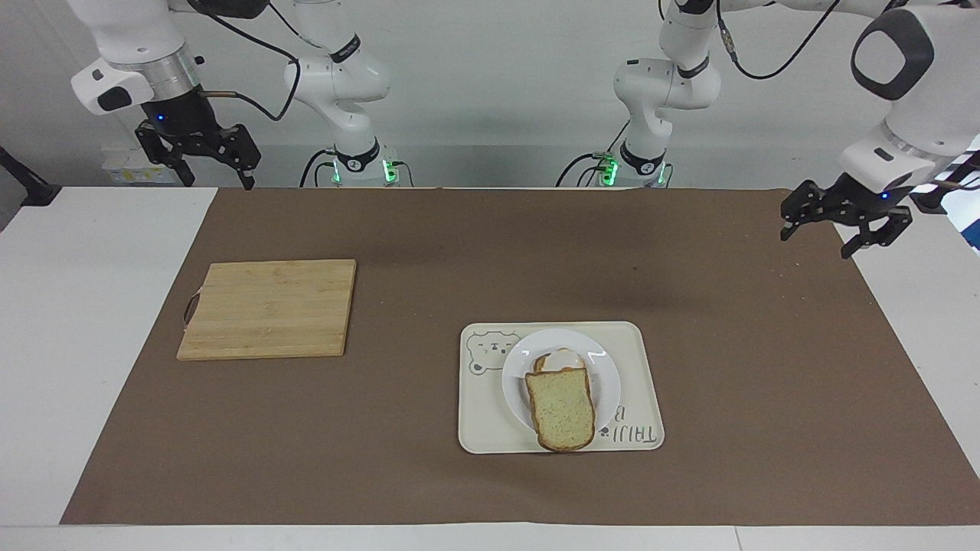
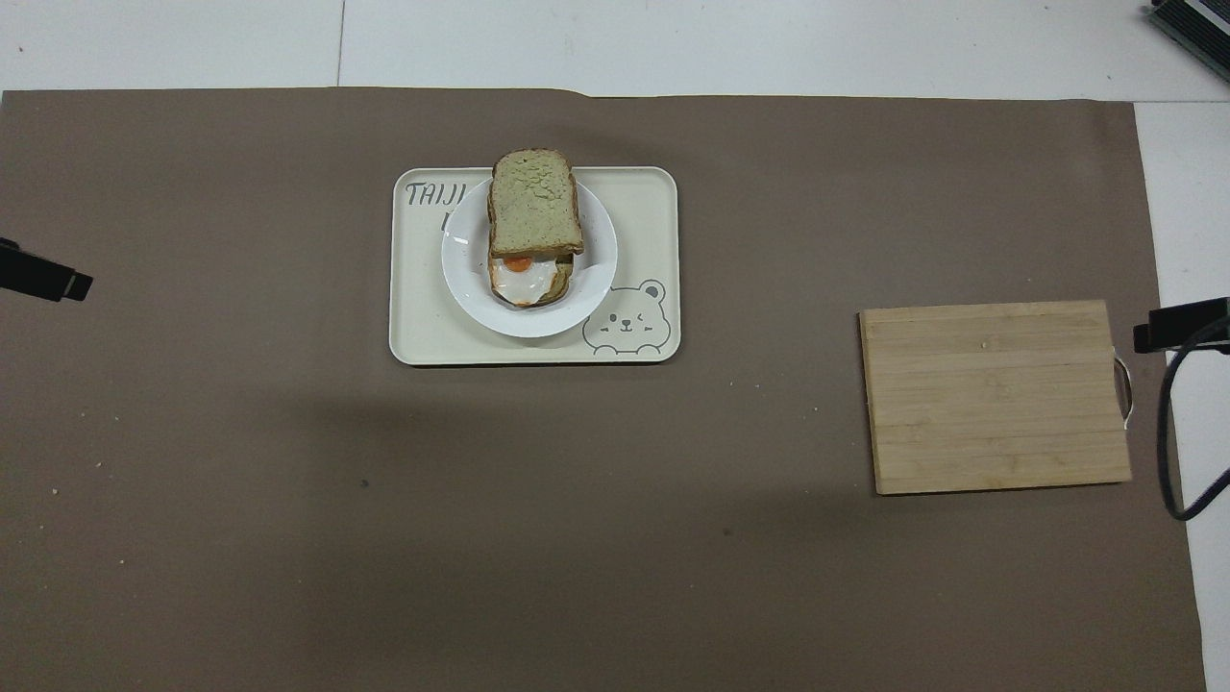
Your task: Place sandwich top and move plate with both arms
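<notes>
My left gripper [image 1: 846,228] raised over mat edge at left arm's end, fingers spread, holding nothing. My right gripper [image 1: 200,159] parked high at right arm's end, also spread, empty; that arm waits. Sandwich top [image 1: 561,409] lies on egg slice [image 2: 524,279], offset, overhanging plate [image 1: 605,367] rim. Plate sits on bear tray [image 1: 643,383]. Cutting board [image 1: 268,308] bare, well apart. Judging top placed; plate move pending.

Egg slice [image 2: 524,279] half hidden under sandwich top [image 2: 534,204].
</notes>
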Controlling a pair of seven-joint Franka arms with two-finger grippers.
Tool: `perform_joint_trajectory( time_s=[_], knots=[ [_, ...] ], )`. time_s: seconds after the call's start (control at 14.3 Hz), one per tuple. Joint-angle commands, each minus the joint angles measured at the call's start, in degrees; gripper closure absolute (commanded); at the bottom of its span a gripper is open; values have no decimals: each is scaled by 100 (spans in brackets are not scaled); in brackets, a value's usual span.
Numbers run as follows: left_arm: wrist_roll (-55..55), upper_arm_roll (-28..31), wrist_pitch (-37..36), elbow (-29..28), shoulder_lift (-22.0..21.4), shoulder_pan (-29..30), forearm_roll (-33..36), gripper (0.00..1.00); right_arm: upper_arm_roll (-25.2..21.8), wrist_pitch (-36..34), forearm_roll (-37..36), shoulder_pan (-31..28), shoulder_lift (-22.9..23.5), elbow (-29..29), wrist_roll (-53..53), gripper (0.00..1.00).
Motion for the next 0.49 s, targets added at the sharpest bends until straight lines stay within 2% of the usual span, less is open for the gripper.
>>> perform_joint_trajectory(
  time_s=[0.0,0.21,0.42],
  knots=[
    [-484,-55,-441,-30,-554,-128,455,0,-19,-1,57,0,-69,-60,-43,0],
    [-1082,-275,-627,-486,-994,-129,447,0,-19,8,57,0,-61,-60,-35,0],
    [-1119,-257,-723,-505,-1013,-59,465,0,-19,-1,57,0,-69,-60,-43,0]
  ],
)
